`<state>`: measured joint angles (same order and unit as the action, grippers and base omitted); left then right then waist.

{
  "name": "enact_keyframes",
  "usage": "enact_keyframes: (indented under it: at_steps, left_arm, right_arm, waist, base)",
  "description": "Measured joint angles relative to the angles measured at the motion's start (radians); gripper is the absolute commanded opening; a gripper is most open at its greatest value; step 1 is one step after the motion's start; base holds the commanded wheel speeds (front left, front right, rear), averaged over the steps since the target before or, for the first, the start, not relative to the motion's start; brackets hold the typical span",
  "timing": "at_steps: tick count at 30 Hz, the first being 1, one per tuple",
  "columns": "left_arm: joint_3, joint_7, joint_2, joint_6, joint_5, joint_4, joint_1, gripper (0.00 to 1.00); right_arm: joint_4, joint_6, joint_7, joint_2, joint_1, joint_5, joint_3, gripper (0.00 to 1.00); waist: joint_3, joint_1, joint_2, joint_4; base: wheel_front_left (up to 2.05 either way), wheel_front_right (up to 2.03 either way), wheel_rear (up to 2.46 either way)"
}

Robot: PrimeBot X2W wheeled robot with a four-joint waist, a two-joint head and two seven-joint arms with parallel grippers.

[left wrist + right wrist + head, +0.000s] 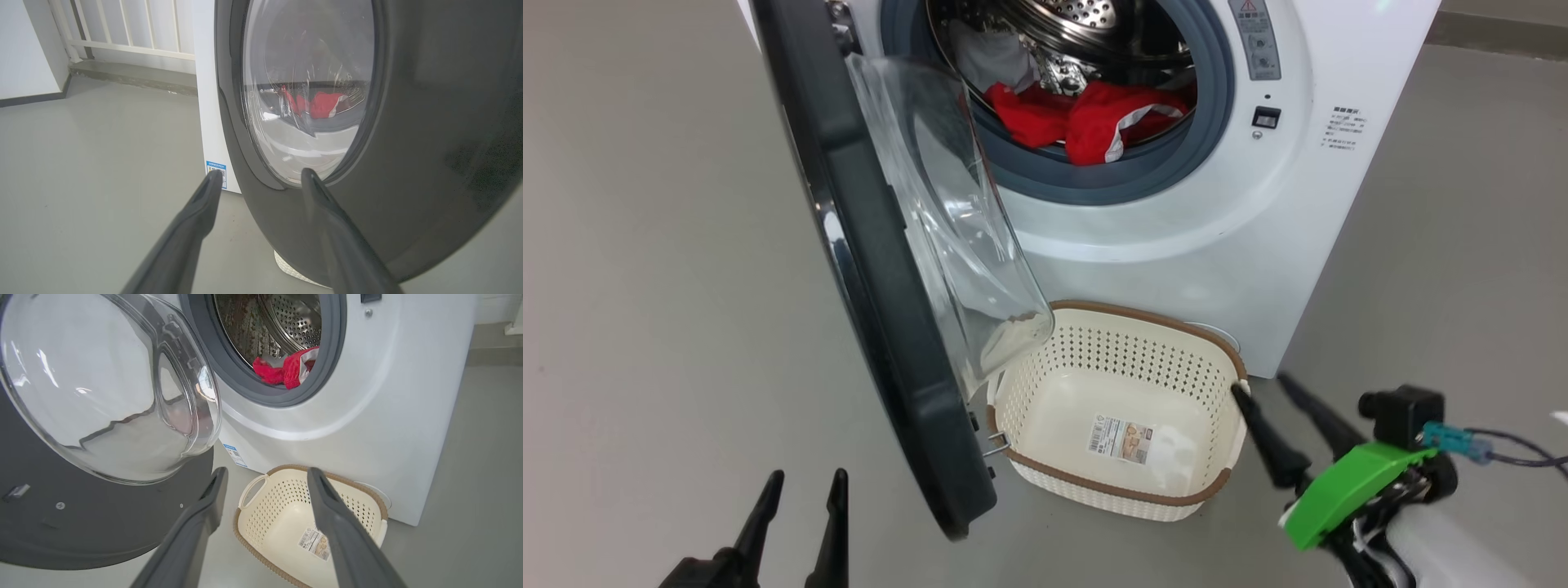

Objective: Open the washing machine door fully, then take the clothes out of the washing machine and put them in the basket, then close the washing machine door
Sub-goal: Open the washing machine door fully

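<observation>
The big white front-loading washing machine (1217, 245) stands ahead of both grippers. Its round black-rimmed glass door (874, 269) hangs open just right of the left gripper (808, 474), whose fingers are spread and hold nothing. The cream perforated plastic basket (1143, 314) sits just left of the right gripper (1260, 384), also spread and holding nothing. The red and white clothes (1094, 122) lie in the steel drum (1086, 12), well beyond both.

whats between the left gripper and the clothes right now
The open washing machine door: in the left wrist view the left gripper looks at the red clothes through its glass window.
</observation>
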<state>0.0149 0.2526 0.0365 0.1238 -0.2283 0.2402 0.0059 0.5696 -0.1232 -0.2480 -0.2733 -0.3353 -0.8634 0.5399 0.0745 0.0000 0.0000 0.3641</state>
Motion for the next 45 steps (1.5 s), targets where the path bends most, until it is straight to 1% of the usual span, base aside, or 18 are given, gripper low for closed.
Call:
enact_keyframes:
  at_steps: [2, 5, 8, 12, 17, 23, 29, 30, 32, 35, 38, 42, 45]
  left_arm:
    - [0.000, 0.000, 0.000, 0.000, 0.000, 0.000, 0.000, 1.00]
    - [0.002, 0.000, 0.000, 0.000, 0.000, 0.001, -0.001, 1.00]
    - [0.001, 0.000, 0.000, 0.000, 0.000, 0.001, -0.002, 1.00]
    - [0.000, 0.000, 0.000, 0.000, 0.000, 0.002, -0.003, 1.00]
    - [-0.002, 0.000, 0.000, 0.000, 0.000, 0.003, -0.003, 1.00]
    - [-0.003, 0.000, 0.000, 0.000, 0.000, 0.003, -0.003, 1.00]
    - [-0.003, 0.000, 0.000, 0.000, 0.000, -0.002, -0.003, 1.00]
    - [-0.003, 0.000, 0.000, 0.000, -0.001, -0.002, -0.003, 0.81]
    - [-0.002, 0.000, 0.000, 0.000, -0.009, -0.007, -0.003, 0.00]
    - [0.007, 0.000, 0.000, 0.000, -0.037, -0.031, -0.004, 0.00]
    - [0.032, 0.000, -0.001, 0.001, -0.043, -0.083, -0.012, 0.00]
    - [0.076, 0.000, 0.000, 0.001, -0.073, -0.229, -0.064, 0.00]
    - [0.068, 0.001, 0.000, 0.001, -0.093, -0.369, -0.111, 0.00]
  right_arm:
    - [-0.036, 0.000, -0.001, 0.016, 0.010, 0.096, -0.070, 1.00]
    - [-0.103, 0.000, -0.004, 0.065, 0.054, 0.231, -0.172, 1.00]
    - [-0.164, 0.000, -0.004, 0.091, 0.116, 0.356, -0.239, 1.00]
    - [-0.236, 0.000, -0.005, 0.130, 0.184, 0.468, -0.311, 1.00]
    - [-0.250, 0.000, -0.004, 0.161, 0.249, 0.523, -0.365, 1.00]
    - [-0.251, 0.000, -0.004, 0.181, 0.258, 0.547, -0.373, 1.00]
    - [-0.257, 0.000, -0.004, 0.182, 0.258, 0.551, -0.372, 1.00]
    - [-0.258, 0.000, -0.004, 0.182, 0.258, 0.551, -0.372, 1.00]
    - [-0.258, 0.000, -0.004, 0.182, 0.258, 0.551, -0.372, 1.00]
    - [-0.260, 0.000, -0.005, 0.182, 0.258, 0.551, -0.372, 1.00]
    - [-0.263, 0.000, -0.005, 0.182, 0.258, 0.558, -0.371, 1.00]
    - [-0.267, 0.000, -0.005, 0.183, 0.258, 0.559, -0.372, 1.00]
    - [-0.269, 0.000, -0.005, 0.183, 0.258, 0.559, -0.372, 1.00]
  waist:
    - [0.001, 0.0000, 0.0000, 0.002]
    - [0.003, 0.0000, 0.0000, 0.005]
    - [0.005, 0.0000, 0.0000, 0.010]
    - [0.005, 0.0000, 0.0000, 0.015]
    - [0.004, 0.0000, 0.0000, 0.018]
    - [0.002, 0.0000, 0.0000, 0.013]
    - [-0.002, -0.0001, 0.0000, 0.013]
    - [-0.002, 0.0000, 0.0000, 0.013]
    - [-0.004, 0.0000, 0.0000, 0.013]
    - [-0.006, 0.0000, 0.0000, 0.014]
    - [-0.009, 0.0000, 0.0000, 0.013]
    - [-0.011, 0.0000, 0.0000, 0.012]
    - [-0.011, 0.0000, 0.0000, 0.011]
  base:
    - [0.00, 0.00, 0.00]
    - [0.00, 0.00, 0.00]
    - [0.00, 0.00, 0.00]
    - [0.00, 0.00, 0.00]
    - [0.00, 0.00, 0.00]
    - [0.00, 0.00, 0.00]
    - [0.00, 0.00, 0.00]
    - [0.00, 0.00, 0.00]
    - [0.00, 0.00, 0.00]
    - [0.00, 0.00, 0.00]
    - [0.00, 0.00, 0.00]
    - [0.00, 0.00, 0.00]
    - [0.00, 0.00, 0.00]
